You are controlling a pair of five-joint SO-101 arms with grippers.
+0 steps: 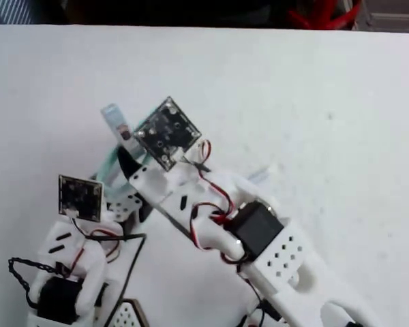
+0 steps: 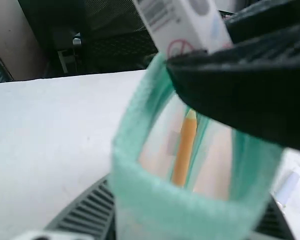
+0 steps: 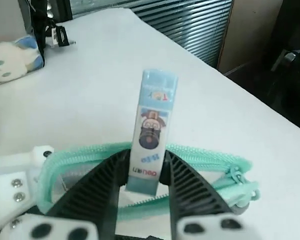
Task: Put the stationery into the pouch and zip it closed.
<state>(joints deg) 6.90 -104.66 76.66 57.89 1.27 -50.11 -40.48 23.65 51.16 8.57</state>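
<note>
**Eraser over the open pouch.** Your right end effector [image 3: 142, 170], with black ribbed fingers [image 3: 107, 185], is clenched on the lower end of a tall, light-blue rectangular eraser [image 3: 151, 131]. The eraser stands upright in a printed sleeve with a small cartoon figure on its face. Its upper half rises clear of the fingers, and it sits directly over the mouth of the mint-green fabric zip pouch [image 3: 205, 157].

The pouch is unzipped. Its two toothed edges spread apart to either side of the end effector, and the mint-green slider and pull [image 3: 236, 176] sit at the far end of the zip. In the left wrist view the mouth gapes as a wide loop of woven green rim. An orange pencil [image 2: 184, 150] stands inside it, tip upward, against the pale lining.

Your left end effector [image 2: 85, 212] lies just beneath the near rim of the pouch. You cannot tell from these views whether it is clenched or released.

The pouch is up off the white table [image 1: 313, 102], between the two arms. A white-and-blue plush toy [image 3: 10, 57] lies well apart, near the table edge.
</note>
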